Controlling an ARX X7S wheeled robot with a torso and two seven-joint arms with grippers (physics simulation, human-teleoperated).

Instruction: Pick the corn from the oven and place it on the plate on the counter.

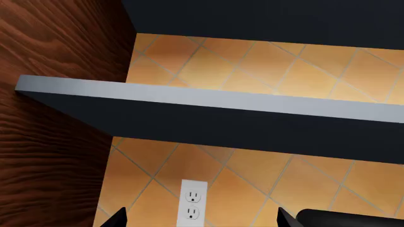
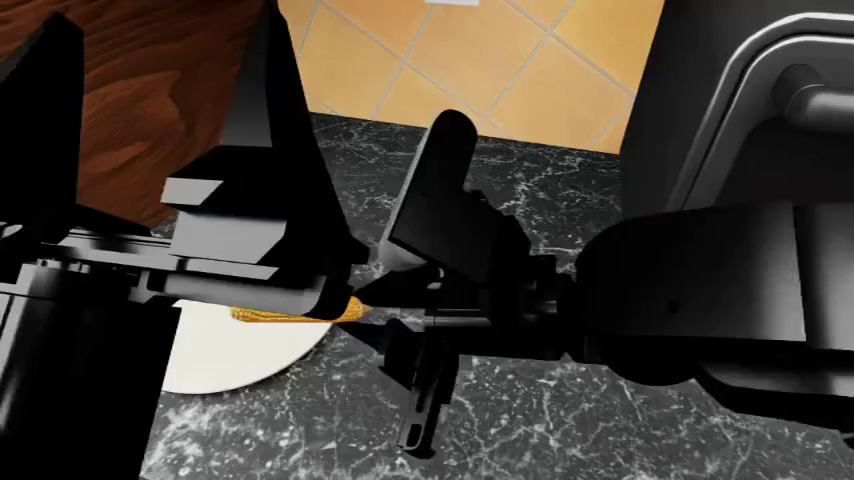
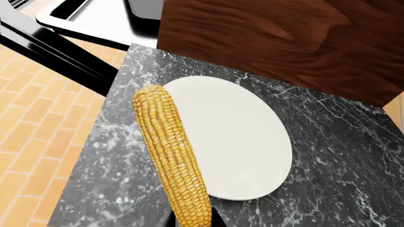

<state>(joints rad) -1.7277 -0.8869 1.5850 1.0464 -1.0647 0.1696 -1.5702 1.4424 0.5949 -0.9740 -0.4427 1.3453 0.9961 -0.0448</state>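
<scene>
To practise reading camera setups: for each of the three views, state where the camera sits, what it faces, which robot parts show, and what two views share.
Left wrist: on the left arm, facing a tiled wall, grey shelf and outlet; dark gripper tips at the edge.
Head: on the head, looking down over both black arms at the counter.
Right wrist: on the right arm, looking down along the corn at the plate; hardly any gripper shows.
Shared: head and right wrist both show corn, plate, counter.

corn: mostly hidden behind the arms in head view; lower end cut off at the right wrist frame edge
plate: upper part covered by the arms
right hand: fingers seen at the corn's end
left hand: only tips seen
</scene>
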